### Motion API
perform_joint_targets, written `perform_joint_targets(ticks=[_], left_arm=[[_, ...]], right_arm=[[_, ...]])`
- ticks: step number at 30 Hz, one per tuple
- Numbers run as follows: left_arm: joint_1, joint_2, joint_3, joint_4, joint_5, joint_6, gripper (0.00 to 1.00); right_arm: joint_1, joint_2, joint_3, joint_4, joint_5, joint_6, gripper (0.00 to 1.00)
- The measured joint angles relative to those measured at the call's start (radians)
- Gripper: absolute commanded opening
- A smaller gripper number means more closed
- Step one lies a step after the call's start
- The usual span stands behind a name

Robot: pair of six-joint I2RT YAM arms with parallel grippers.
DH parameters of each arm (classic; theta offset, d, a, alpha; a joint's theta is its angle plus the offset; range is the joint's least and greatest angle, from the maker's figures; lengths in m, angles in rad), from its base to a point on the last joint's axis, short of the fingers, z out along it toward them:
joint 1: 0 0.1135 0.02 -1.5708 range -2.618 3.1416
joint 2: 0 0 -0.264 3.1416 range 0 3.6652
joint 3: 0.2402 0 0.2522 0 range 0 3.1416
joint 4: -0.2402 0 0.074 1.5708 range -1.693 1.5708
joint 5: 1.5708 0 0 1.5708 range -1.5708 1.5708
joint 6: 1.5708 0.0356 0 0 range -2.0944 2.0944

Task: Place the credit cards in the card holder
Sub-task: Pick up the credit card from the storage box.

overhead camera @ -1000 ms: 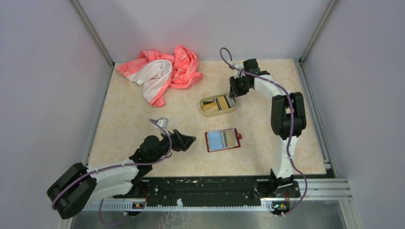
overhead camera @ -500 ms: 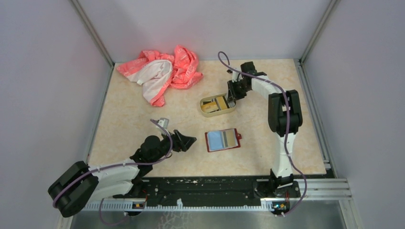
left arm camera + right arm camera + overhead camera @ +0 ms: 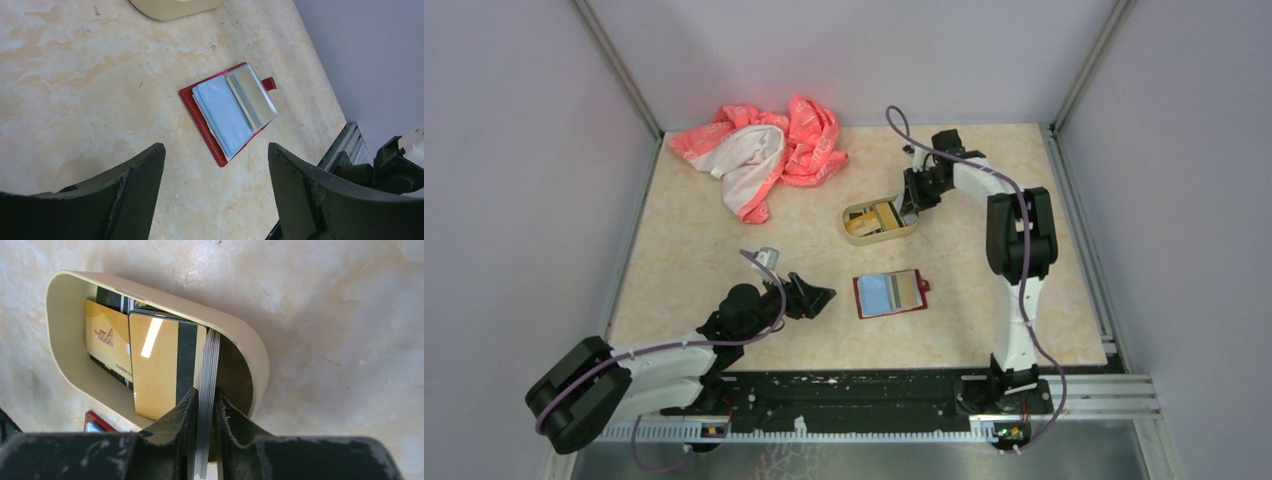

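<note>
Bearing the card holder, a beige marbled table sits between grey walls.

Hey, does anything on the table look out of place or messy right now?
The crumpled pink-and-white cloth in the far left corner looks out of place. Also odd: the right end effector is shut on a whole stack of cards, held on edge in the tin tray, not one. The card holder lies open, undamaged.

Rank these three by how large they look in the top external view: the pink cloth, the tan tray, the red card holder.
1. The pink cloth, clearly the largest.
2. The tan tray and the red card holder look about alike, so I do not rank one over the other.
</note>
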Motion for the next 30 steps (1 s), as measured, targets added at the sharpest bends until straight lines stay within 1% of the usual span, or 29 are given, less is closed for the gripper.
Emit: perform_joint_targets(ticks=[13, 30], left_arm=[[0.0, 0.014, 0.0, 0.001, 0.007, -0.003, 0.81], [0.0, 0.014, 0.0, 0.014, 0.007, -0.007, 0.81]], right_arm=[[-0.065, 0.022, 0.0, -0.002, -0.192, 0.051, 0.24], [-0.104, 0.03, 0.0, -0.018, -0.275, 0.058, 0.26]])
